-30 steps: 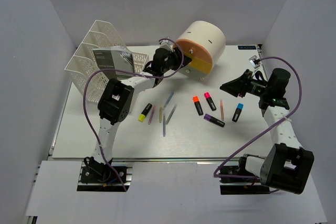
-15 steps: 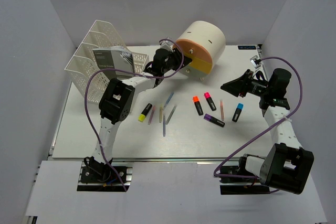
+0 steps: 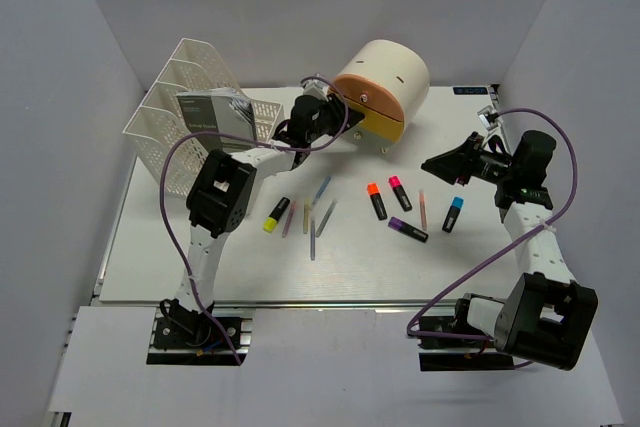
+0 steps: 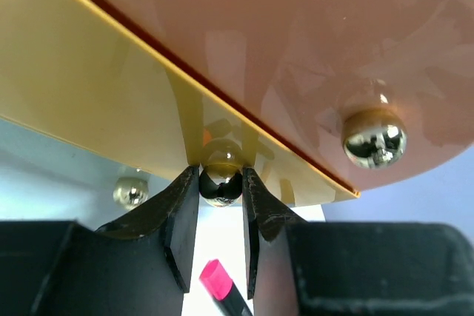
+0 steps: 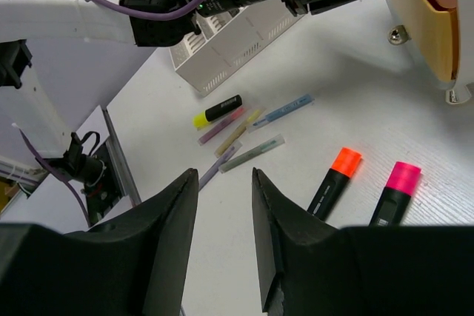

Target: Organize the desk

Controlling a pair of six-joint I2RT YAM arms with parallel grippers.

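Five highlighters (image 3: 377, 201): I see them loose in the middle of the counter (image 3: 180, 267) beside a scatter of thin pens (image 3: 313, 235), none put away
Progress: early, I judge; a booklet (image 3: 212, 112) stands in the file rack (image 3: 160, 137), and all the rest is left to sort
Left end effector (image 4: 221, 186): clamped on the small metal knob (image 4: 221, 181) of the yellow drawer front (image 4: 89, 101) on the drawer unit (image 3: 390, 72); I cannot tell whether the drawer is out at all
Right end effector (image 5: 224, 177): fingers apart, holding nothing
Counter: below both arms; the right end effector hovers clear above its right side, the left is off it, up at the drawer near the back edge
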